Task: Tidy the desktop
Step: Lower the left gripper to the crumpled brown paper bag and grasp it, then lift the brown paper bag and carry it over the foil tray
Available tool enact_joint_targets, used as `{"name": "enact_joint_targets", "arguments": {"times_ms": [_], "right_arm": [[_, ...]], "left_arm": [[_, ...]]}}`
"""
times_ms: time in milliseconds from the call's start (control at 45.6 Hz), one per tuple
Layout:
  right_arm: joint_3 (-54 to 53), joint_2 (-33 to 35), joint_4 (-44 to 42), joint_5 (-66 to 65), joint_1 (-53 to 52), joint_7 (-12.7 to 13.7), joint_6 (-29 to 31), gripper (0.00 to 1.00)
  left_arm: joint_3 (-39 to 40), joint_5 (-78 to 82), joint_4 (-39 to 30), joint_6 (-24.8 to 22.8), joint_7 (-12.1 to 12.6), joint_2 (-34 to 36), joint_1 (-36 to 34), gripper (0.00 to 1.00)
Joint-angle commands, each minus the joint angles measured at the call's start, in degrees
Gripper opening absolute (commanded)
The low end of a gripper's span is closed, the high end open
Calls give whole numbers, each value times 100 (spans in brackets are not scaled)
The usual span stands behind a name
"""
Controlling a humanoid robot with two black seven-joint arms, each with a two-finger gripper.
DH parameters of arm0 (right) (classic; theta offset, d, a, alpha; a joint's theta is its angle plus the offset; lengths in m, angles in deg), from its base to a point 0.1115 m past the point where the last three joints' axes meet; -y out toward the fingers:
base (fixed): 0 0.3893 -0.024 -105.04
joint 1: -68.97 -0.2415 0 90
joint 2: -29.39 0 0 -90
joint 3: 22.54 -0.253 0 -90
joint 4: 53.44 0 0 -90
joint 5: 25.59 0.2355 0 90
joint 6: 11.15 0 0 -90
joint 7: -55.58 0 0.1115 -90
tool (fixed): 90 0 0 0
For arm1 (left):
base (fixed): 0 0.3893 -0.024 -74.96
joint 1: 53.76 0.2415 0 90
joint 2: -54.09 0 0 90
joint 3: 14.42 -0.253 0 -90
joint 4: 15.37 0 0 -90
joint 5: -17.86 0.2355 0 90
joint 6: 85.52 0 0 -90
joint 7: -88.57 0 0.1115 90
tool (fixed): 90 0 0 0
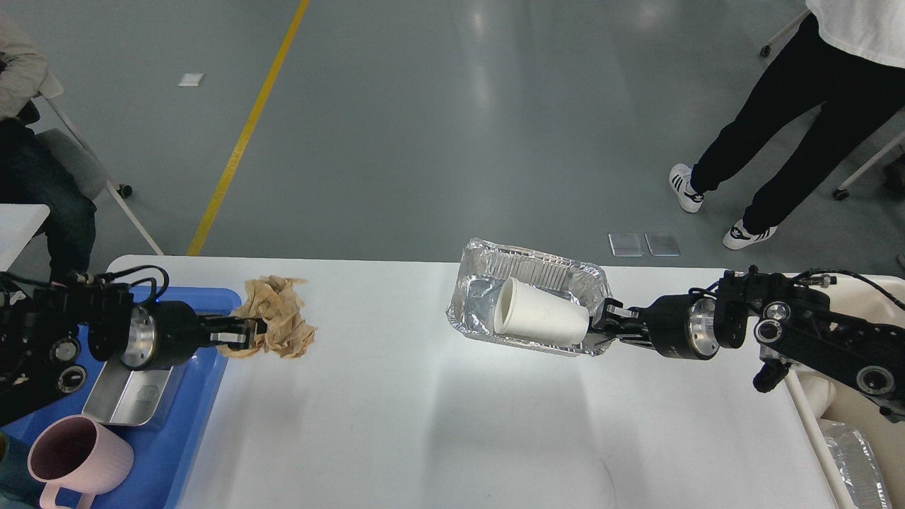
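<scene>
The white desktop [424, 424] fills the lower view. My left gripper [244, 331] is shut on a crumpled brown paper wad [279, 325] and holds it raised above the desktop, beside the blue tray's [191, 424] right edge. My right gripper [606, 326] is shut on the right rim of a foil container [488, 283], holding it lifted and tilted. A white paper cup [541, 319] lies on its side inside the container.
In the blue tray lie a metal tin [131, 396] and a pink mug [78, 459]. A cream bin [862, 438] stands at the right edge. One person sits at far left and another person [799, 106] stands beyond the table.
</scene>
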State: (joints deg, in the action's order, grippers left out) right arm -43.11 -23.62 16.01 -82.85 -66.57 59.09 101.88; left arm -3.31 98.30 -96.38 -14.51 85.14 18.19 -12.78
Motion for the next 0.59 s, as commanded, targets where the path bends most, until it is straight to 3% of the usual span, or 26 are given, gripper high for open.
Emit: {"name": "enact_joint_targets", "arguments": {"times_ms": [0, 197, 351, 570], "right_arm": [[9, -7, 16, 4, 1, 0, 0, 0], [-35, 28, 42, 4, 1, 0, 9, 0], [-52, 37, 86, 4, -8, 0, 0, 0], [-79, 37, 104, 4, -8, 0, 0, 0]], "left_arm": [[1048, -19, -293, -640, 9, 355, -152, 0], [2754, -177, -276, -1686, 70, 189, -353, 0], [2834, -257, -73, -1880, 88, -286, -1215, 0], [2747, -186, 15, -1863, 176, -1146, -1251, 0]]}}
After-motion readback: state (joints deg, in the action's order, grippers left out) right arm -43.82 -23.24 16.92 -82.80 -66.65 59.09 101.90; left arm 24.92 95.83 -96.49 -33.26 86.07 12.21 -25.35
